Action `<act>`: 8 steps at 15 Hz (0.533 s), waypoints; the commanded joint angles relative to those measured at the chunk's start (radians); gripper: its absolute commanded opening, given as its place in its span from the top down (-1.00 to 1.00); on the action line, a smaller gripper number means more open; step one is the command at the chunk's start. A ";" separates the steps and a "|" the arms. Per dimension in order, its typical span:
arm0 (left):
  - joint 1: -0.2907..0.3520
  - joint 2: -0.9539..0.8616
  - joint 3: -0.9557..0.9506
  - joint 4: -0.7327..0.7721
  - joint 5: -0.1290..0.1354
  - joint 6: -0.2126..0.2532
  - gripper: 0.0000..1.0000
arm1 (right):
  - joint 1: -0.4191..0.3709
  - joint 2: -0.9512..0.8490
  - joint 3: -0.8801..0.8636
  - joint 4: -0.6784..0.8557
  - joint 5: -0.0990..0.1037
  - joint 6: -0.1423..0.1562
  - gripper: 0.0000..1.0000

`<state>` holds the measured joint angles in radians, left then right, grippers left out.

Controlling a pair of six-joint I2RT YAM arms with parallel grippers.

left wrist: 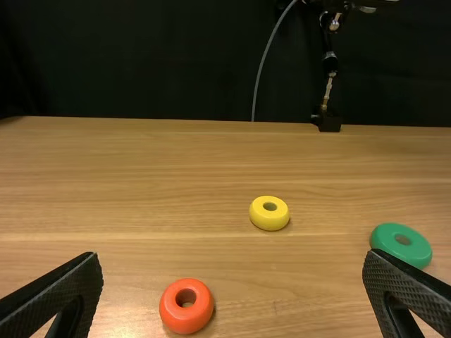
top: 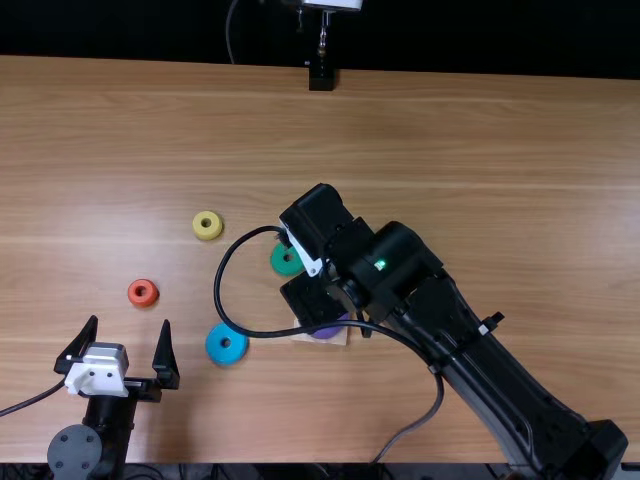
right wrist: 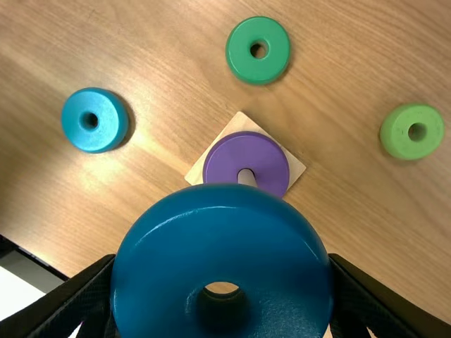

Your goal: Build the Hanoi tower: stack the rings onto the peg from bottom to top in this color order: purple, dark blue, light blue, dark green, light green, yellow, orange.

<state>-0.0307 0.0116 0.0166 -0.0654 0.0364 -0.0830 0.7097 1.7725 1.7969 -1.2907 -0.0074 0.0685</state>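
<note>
In the top view my left gripper (top: pixel 119 345) stands open at the lower left; in the left wrist view its fingers flank a gap at the gripper (left wrist: pixel 232 303). My right gripper (top: pixel 318 300) hangs over the peg base (top: pixel 335 337) in the top view. The right wrist view has the right gripper (right wrist: pixel 222 282) shut on the dark blue ring (right wrist: pixel 222 211), held above and beside the peg (right wrist: pixel 246 177). The purple ring (right wrist: pixel 229 156) lies around the peg on the square base (right wrist: pixel 296 169).
Loose on the table are the light blue ring (top: pixel 226 344), dark green ring (top: pixel 285 260), yellow ring (top: pixel 207 225), orange ring (top: pixel 143 293) and light green ring (right wrist: pixel 412 132). The right arm and its looping cable span the table's middle.
</note>
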 commanded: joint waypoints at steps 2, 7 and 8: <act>0.006 -0.012 -0.017 -0.017 0.008 0.006 -1.00 | -0.026 -0.028 -0.019 -0.001 -0.002 0.000 1.00; 0.006 -0.012 -0.017 -0.017 0.008 0.006 -1.00 | -0.035 -0.030 -0.027 -0.001 -0.004 -0.002 1.00; 0.006 -0.012 -0.017 -0.017 0.008 0.004 -1.00 | -0.035 -0.030 -0.036 0.001 -0.002 -0.004 1.00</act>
<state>-0.0311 0.0120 0.0162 -0.0654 0.0364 -0.0822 0.6907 1.7706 1.7908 -1.2865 -0.0074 0.0669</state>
